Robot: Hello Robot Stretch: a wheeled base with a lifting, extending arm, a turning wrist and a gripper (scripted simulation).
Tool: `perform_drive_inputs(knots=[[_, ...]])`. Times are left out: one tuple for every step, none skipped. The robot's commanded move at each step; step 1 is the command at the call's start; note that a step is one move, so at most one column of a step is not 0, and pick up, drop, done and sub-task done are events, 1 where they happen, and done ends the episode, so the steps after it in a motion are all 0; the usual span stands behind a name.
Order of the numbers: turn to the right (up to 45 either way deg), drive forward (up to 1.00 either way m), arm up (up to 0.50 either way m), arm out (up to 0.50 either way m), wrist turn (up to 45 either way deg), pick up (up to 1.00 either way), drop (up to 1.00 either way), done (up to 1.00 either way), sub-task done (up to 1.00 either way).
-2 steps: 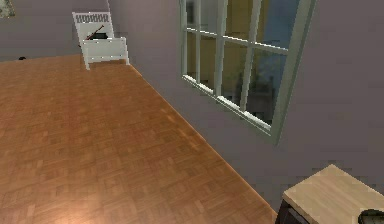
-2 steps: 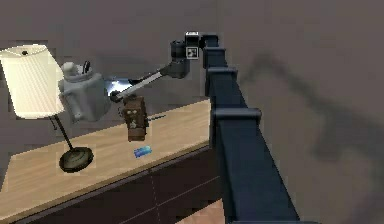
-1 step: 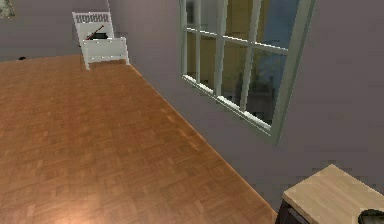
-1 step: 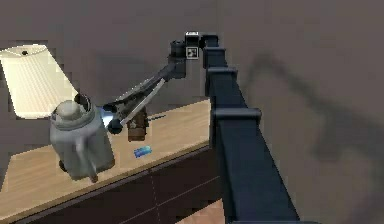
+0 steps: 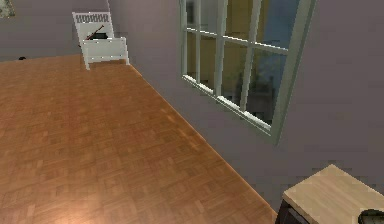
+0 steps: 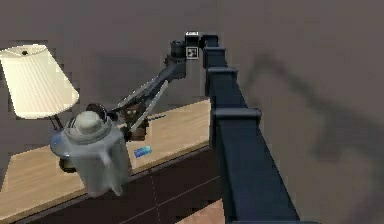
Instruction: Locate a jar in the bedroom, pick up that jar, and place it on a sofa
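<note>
The pick-up step is in hand. In the arm side view's lower left, the rounded grey-blue lidded jar [image 6: 95,158] is at the tips of the dark two-finger gripper [image 6: 130,122], against the light wooden dresser top [image 6: 180,125] and just below-right of a cream-shaded table lamp [image 6: 35,80]. The gripper grips the jar. The jar's long axis runs near upright, knobbed lid up and leaning slightly frame-left. The next move likely calls for a straight lift that avoids the lamp, then finding a sofa.
</note>
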Motion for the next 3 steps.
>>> perform_drive_inputs(knots=[[0.0,0.0,0.0,-0.42,0.0,0.0,0.0,0.0,0.0],[-45.0,0.0,0.0,0.0,0.0,0.0,0.0,0.0,0.0],[-15.0,0.0,0.0,0.0,0.0,0.0,0.0,0.0,0.0]])
